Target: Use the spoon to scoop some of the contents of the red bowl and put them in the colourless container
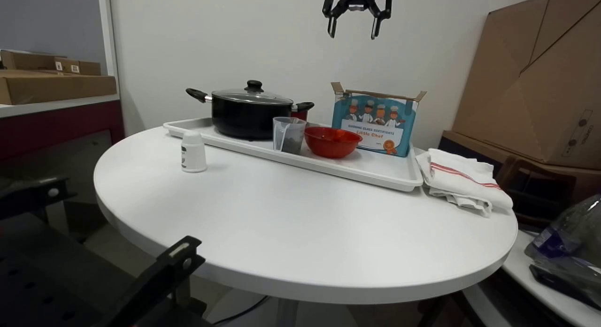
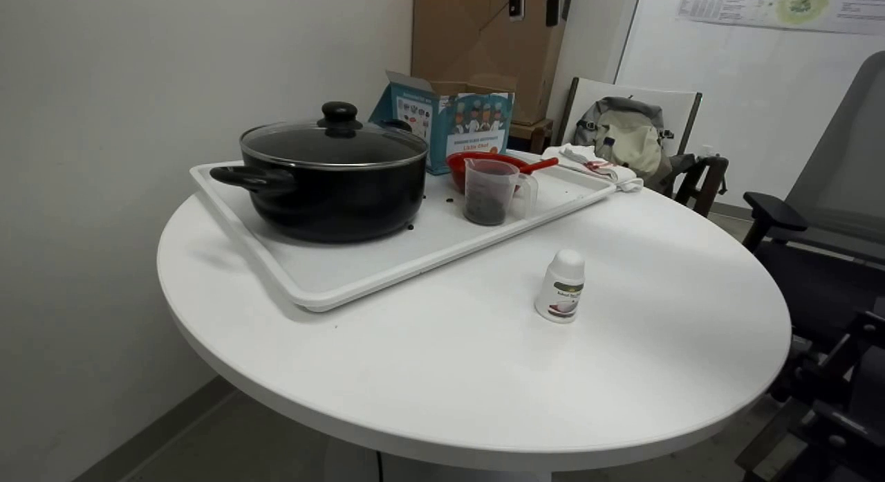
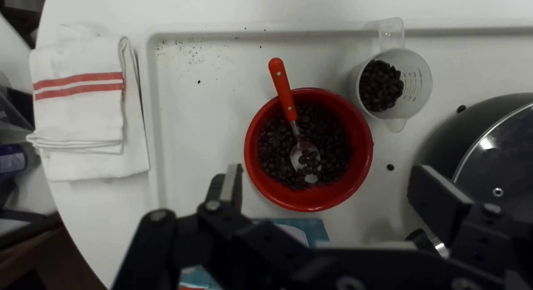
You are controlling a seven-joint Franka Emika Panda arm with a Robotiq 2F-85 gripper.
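Note:
The red bowl (image 3: 308, 203) holds dark beans and also shows in both exterior views (image 1: 332, 149) (image 2: 456, 167). The spoon (image 3: 284, 88) rests in it with beans in its scoop. Its red-orange handle leans out over the rim, also seen in an exterior view (image 2: 541, 165). The colourless container (image 3: 418, 80) stands close beside the bowl with dark beans at its bottom, also in both exterior views (image 1: 290, 125) (image 2: 489, 178). My gripper (image 3: 327, 171) is open and empty. It hangs high above the tray in both exterior views (image 1: 352, 36) (image 2: 534, 20).
A white tray (image 1: 300, 161) carries the bowl, container, black lidded pot (image 2: 339, 198) and blue box (image 1: 368, 125). A folded towel (image 3: 83, 111) lies beside the tray. A white bottle (image 2: 561, 288) stands on the table. Loose beans (image 3: 390, 167) lie on the tray.

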